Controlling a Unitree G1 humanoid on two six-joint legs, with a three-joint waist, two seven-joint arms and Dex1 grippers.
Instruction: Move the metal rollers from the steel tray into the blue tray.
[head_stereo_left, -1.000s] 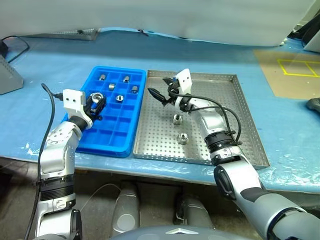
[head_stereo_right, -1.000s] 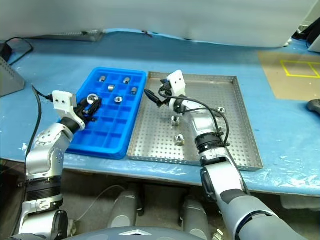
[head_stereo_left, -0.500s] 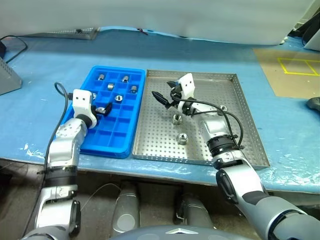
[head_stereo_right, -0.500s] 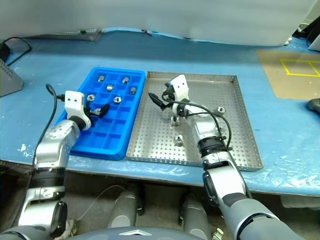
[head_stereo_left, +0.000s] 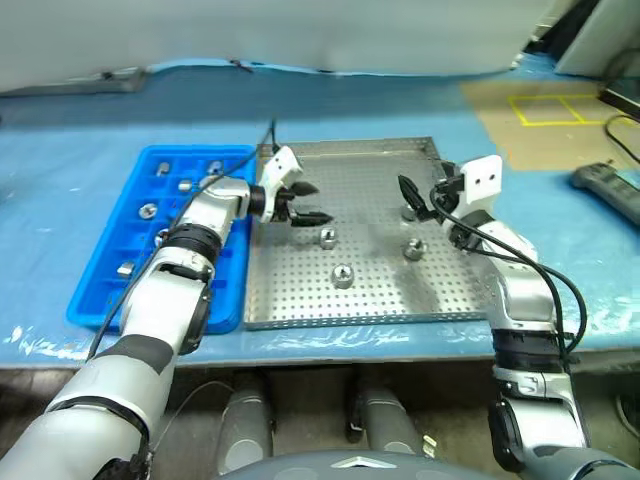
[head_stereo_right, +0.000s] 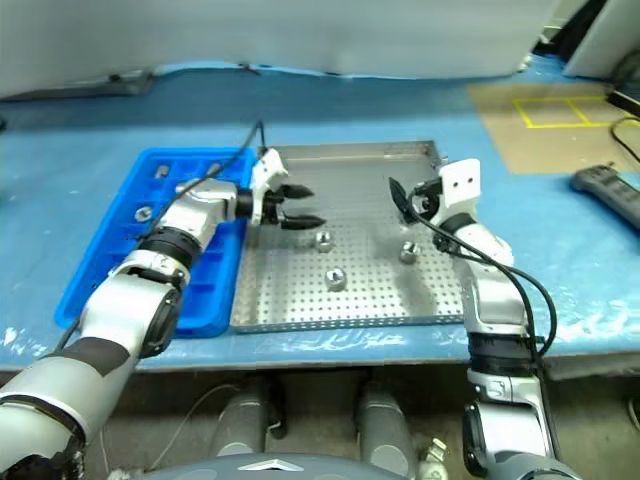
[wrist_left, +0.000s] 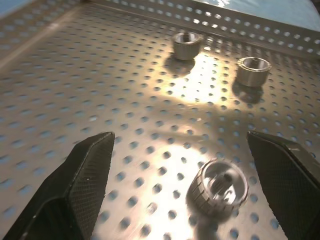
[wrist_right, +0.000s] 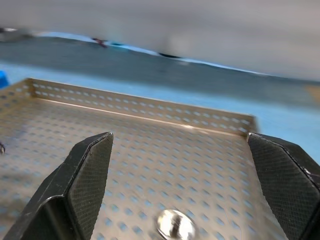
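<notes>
The steel tray (head_stereo_left: 300, 300) lies mid-table with several metal rollers on its perforated floor, among them one (head_stereo_left: 327, 237) near the centre, one (head_stereo_left: 342, 275) nearer the front and one (head_stereo_left: 413, 249) to the right. To its left sits the blue tray (head_stereo_left: 95, 300), with several rollers (head_stereo_left: 148, 211) in its compartments. My left gripper (head_stereo_left: 318, 201) hangs open and empty over the steel tray's left half. The left wrist view has a roller (wrist_left: 218, 187) between its fingers (wrist_left: 85, 175). My right gripper (head_stereo_left: 420, 195) is open and empty above the tray's right side, over a roller (wrist_right: 175, 225).
Blue sheeting covers the table. A black device (head_stereo_left: 610, 190) lies at the right edge. A brown board with a yellow taped square (head_stereo_left: 545, 108) sits at the back right. The steel tray's raised rim (wrist_right: 140, 107) runs across ahead of the right gripper.
The camera has turned. My left gripper released a roller into the blue tray, opened and swung right over the steel tray. My right gripper moved toward the tray's right side.
</notes>
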